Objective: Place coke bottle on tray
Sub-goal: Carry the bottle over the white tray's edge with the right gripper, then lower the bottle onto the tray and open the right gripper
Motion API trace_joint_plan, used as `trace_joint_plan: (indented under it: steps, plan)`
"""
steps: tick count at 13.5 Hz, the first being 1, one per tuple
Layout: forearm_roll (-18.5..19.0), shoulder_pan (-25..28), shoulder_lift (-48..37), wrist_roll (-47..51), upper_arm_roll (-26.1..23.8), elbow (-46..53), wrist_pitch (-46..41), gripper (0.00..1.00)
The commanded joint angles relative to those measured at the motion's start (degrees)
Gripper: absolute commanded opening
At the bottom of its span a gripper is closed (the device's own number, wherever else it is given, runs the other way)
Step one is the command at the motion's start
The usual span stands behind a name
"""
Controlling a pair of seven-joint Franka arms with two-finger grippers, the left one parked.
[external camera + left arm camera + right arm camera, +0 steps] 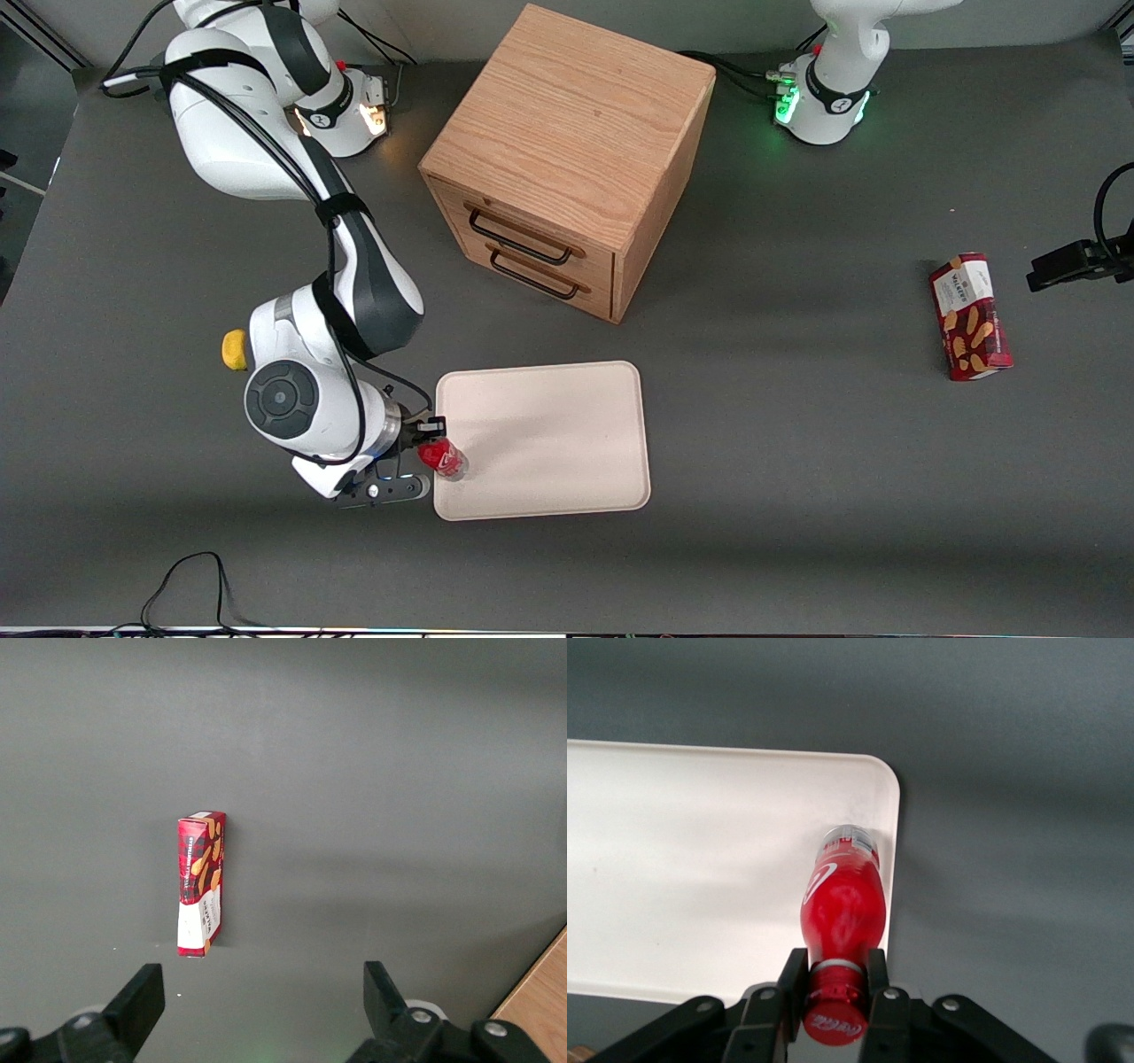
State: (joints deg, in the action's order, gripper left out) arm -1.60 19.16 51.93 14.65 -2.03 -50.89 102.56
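The gripper (833, 983) has its fingers (793, 979) clamped on the bottle (842, 904) just under the cap, base pointing down at the tray (700, 868). It's over the tray's edge nearest the working arm, so probably just lower and let go.

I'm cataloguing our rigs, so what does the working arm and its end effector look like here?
The working arm has glossy white shells with dark grey-black joint sections, a round dark grey cap on the wrist housing and a yellow knob beside it. Black cables run along its links, strapped on near the elbow. Its end effector is black, with two flat black fingers and visible screw heads on the body.
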Motion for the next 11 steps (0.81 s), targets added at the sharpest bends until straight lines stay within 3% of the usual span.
trace_joint_plan:
  steps: [1,10,11]
  plan:
    - [0.4,0.3,2.2,2.7,-0.6,3.1,1.8,0.00]
    - [0.5,0.6,3.1,2.7,-0.3,2.9,2.6,0.00]
    - [0.5,0.6,3.1,2.7,-0.3,2.9,3.0,0.18]
